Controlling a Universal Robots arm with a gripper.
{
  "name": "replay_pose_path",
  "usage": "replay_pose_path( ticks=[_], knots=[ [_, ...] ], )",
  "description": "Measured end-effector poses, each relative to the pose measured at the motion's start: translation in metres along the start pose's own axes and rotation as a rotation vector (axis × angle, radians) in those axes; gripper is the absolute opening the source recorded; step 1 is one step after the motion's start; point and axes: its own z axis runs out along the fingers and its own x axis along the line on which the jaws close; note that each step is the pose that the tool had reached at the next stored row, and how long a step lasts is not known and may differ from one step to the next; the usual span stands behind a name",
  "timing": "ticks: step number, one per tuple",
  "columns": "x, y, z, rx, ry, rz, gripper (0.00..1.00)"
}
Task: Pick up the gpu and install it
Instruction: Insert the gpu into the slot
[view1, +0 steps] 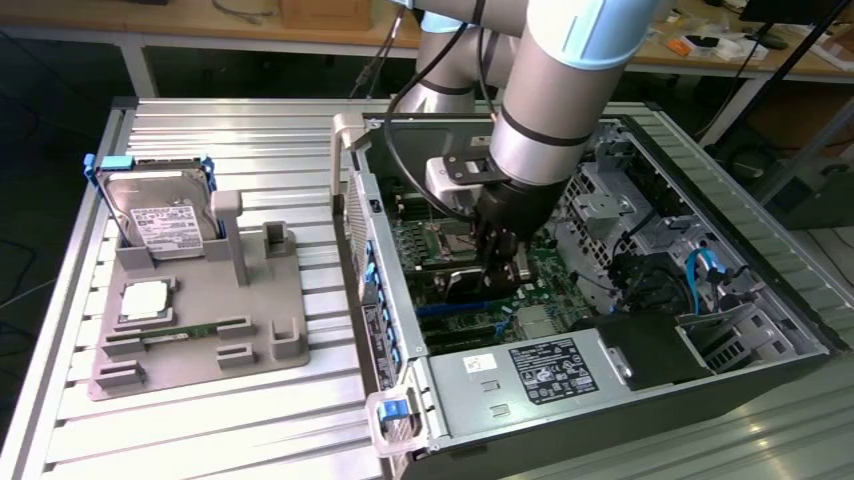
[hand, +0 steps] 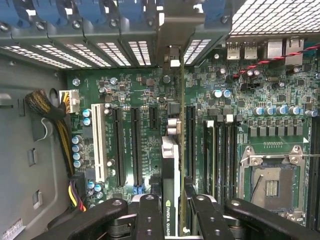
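Deep inside the open computer case (view1: 747, 250), my gripper (view1: 491, 262) hangs over the motherboard (view1: 441, 240). It is shut on the gpu (view1: 467, 285), a dark card held on edge. In the wrist view the gpu (hand: 170, 165) runs edge-on away from my gripper (hand: 172, 222), with one black finger (hand: 149, 215) on each side of it. The card lies along the board between two long black expansion slots (hand: 136, 145). Its pale metal end bracket (hand: 172, 30) reaches the rear slot openings of the case. Whether its edge connector sits in a slot is hidden.
On the exterior view's left, a grey fixture (view1: 200, 345) holds a silver hard drive (view1: 160, 215), a square chip (view1: 144, 300) and a green memory stick (view1: 187, 330). Inside the case are the power supply (view1: 547, 370), a CPU socket (hand: 270, 182), a white slot (hand: 100, 145) and a cable bundle (hand: 50, 120).
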Motion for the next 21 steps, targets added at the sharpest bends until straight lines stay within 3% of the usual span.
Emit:
replay_pose_path(
  ticks=[13, 21],
  knots=[
    [0.0, 0.0004, 0.0042, 0.0, -0.0001, 0.0, 0.27],
    [0.0001, 0.0056, 0.0043, 0.0021, -0.0004, 0.0, 0.27]
  ],
)
